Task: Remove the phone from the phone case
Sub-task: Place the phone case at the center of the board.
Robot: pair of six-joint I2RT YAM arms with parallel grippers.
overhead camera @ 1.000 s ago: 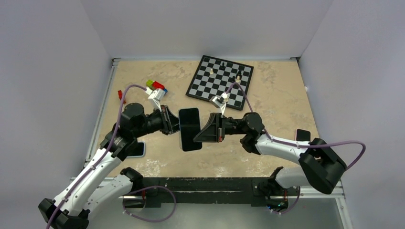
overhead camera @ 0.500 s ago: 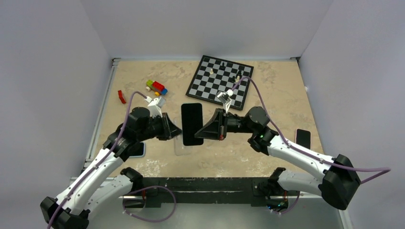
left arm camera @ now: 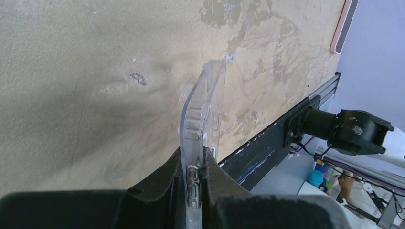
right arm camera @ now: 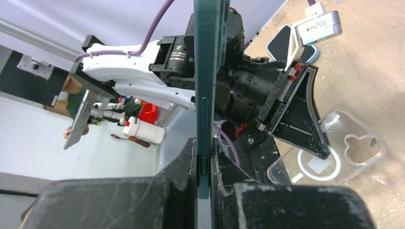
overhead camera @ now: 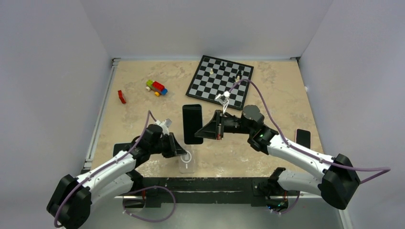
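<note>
At lower centre of the overhead view, your left gripper (overhead camera: 183, 153) is closed tight on 1 edge of the phone case (overhead camera: 187, 162); the wrist view shows both fingers pinching its rim. The case is clear, glossy plastic, thin-walled, with rounded corners, a white ring on its back and a camera cut-out. That thin rim could flex and slip free if you squeeze harder or twist. I cannot tell whether the case touches the table (overhead camera: 143, 81).

Just above and to the right, the phone (overhead camera: 192, 123) is fully out of the case, clamped edge-on in your right gripper (overhead camera: 197, 133). It is a slim slab with dark teal sides and a smooth black glass face. The hold looks close to 1 end, so a quick swing could lever the phone loose and drop it onto the hard, mottled beige table.
</note>
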